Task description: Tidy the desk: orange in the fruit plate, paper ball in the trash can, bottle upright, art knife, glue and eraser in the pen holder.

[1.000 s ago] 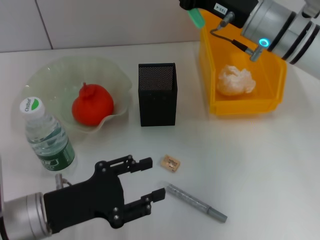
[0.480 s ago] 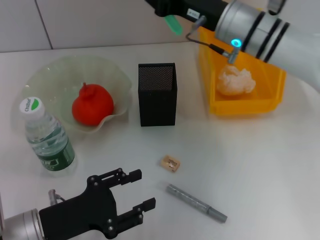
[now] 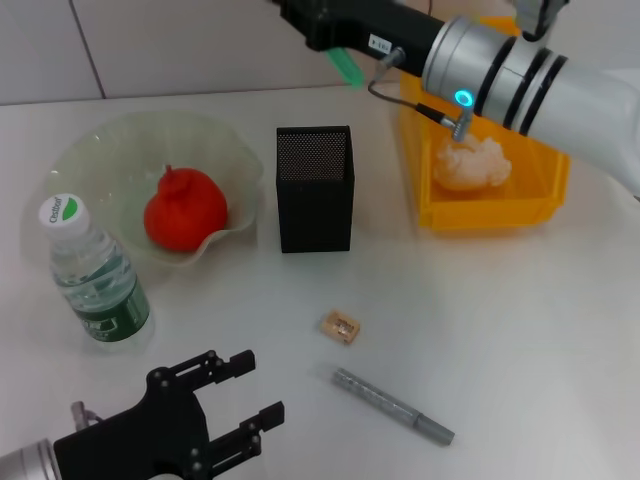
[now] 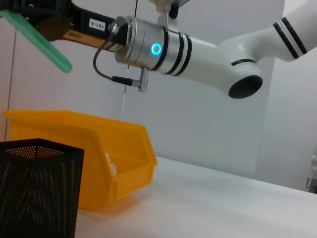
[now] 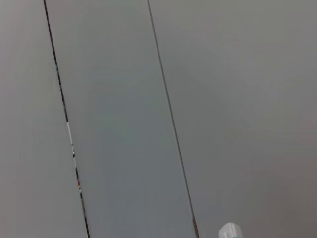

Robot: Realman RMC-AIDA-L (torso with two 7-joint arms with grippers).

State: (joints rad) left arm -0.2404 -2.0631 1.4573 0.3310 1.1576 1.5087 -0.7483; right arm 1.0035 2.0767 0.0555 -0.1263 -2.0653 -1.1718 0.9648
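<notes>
The orange (image 3: pixel 185 212) lies in the fruit plate (image 3: pixel 95 150) at the left. In front of the plate the bottle (image 3: pixel 92 274) stands upright. At mid-table is the pen holder (image 3: pixel 315 188), also seen in the left wrist view (image 4: pixel 37 186). The paper ball (image 3: pixel 470 162) rests in the trash can (image 3: pixel 490 212). The eraser (image 3: pixel 340 326) and a grey pen-shaped art knife (image 3: pixel 392 405) lie on the table in front. My right gripper (image 3: pixel 335 45) hangs high behind the pen holder, shut on a slim green glue stick (image 4: pixel 42 42). My left gripper (image 3: pixel 258 388) is open at the near-left edge.
The white table (image 3: pixel 520 330) ends at a pale panelled wall (image 5: pixel 124 114) behind the plate, holder and bin. My right forearm (image 3: pixel 520 75) reaches across above the trash can.
My right gripper has carried the green stick leftward, from above the trash can to behind the pen holder. My left gripper has drawn back toward the near-left edge, still open.
</notes>
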